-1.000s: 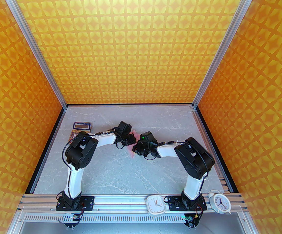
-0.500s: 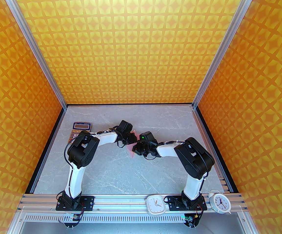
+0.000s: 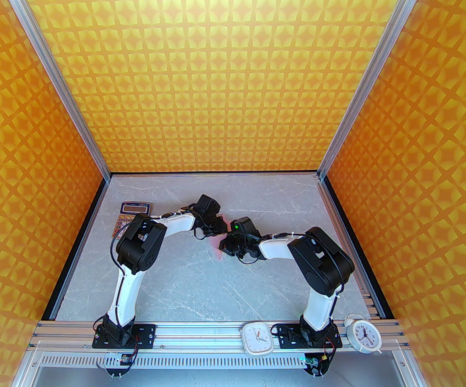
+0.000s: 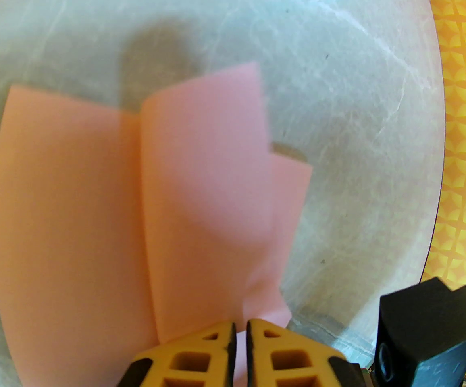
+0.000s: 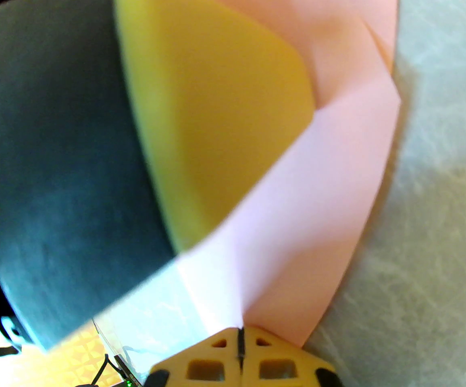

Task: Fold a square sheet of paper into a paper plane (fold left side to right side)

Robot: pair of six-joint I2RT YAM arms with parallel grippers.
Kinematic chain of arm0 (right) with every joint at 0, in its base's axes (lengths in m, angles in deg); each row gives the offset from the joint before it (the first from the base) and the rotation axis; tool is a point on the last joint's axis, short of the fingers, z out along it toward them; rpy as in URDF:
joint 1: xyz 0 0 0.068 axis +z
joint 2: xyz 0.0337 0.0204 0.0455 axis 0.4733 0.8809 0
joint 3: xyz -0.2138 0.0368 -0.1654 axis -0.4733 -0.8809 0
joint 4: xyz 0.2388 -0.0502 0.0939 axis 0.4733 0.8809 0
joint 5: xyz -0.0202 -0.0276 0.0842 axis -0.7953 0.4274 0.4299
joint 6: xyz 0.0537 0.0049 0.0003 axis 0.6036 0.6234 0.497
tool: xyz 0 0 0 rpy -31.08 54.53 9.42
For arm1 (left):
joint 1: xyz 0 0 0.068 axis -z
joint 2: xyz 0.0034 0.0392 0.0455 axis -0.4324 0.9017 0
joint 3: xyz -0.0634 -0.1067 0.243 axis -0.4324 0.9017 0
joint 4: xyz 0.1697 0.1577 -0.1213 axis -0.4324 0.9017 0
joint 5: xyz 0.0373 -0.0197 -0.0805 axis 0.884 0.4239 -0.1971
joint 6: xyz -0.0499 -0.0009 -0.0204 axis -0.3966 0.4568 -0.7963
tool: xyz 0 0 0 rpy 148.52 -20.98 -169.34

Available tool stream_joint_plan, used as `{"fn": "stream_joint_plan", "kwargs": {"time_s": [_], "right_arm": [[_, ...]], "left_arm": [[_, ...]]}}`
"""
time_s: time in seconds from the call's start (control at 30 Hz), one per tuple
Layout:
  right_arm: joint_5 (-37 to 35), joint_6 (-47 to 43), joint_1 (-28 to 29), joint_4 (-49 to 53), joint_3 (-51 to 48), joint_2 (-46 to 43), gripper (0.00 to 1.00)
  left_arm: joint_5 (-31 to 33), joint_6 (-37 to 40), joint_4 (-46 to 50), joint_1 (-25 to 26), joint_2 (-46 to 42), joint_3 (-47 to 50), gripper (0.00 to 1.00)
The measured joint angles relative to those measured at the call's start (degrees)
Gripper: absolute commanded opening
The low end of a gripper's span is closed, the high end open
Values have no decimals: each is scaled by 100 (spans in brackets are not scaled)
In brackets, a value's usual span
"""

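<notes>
The pale-pink sheet of paper [image 3: 219,253] lies mid-table, folded into overlapping flaps [image 4: 75,216], and both wrists hover over it. My left gripper [image 3: 221,232] comes in from the left. Its yellow fingers [image 4: 241,333] are nearly together, with a raised flap running into the thin gap. From the right, my right gripper [image 3: 225,249] meets it. Its fingertips [image 5: 240,343] are pressed shut where a crease of the paper [image 5: 329,200] ends. The left finger hides part of the paper in the right wrist view.
An orange-keyed calculator [image 3: 130,212] lies at the back left, partly under the left arm. A square white clock [image 3: 258,339] and a round alarm clock [image 3: 362,334] sit on the front rail. Orange patterned walls close in three sides.
The left arm's elbow has swung to the right and its wrist has edged back and right, close to the right wrist. The right arm has not moved.
</notes>
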Motion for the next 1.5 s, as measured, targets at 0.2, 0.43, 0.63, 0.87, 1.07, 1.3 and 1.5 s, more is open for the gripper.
{"fn": "stream_joint_plan", "kwargs": {"time_s": [0.2, 0.43, 0.63, 0.87, 1.07, 1.3, 1.5], "right_arm": [[4, -11, 0, -2, 57, 57, 0], [2, -24, 0, -9, 83, 74, 0], [-28, -44, -2, -48, 87, 103, 0], [-44, -68, -4, -72, 87, 109, 0], [-44, -76, -4, -72, 87, 109, 0], [-26, -197, 0, 31, 149, 103, 0], [70, -540, -4, 581, 407, 109, 0]], "left_arm": [[31, 83, -11, -105, 275, -424, 14], [-13, 186, 131, -188, 531, -846, 14], [-197, 216, 393, -273, 774, -1270, 15], [-295, 229, 455, -424, 1154, -1871, 15], [-310, 232, 474, -564, 1432, -2330, 15], [-175, 258, 426, -787, 1556, -2559, 15], [391, 339, 254, -1167, 1034, -1987, 19]]}}
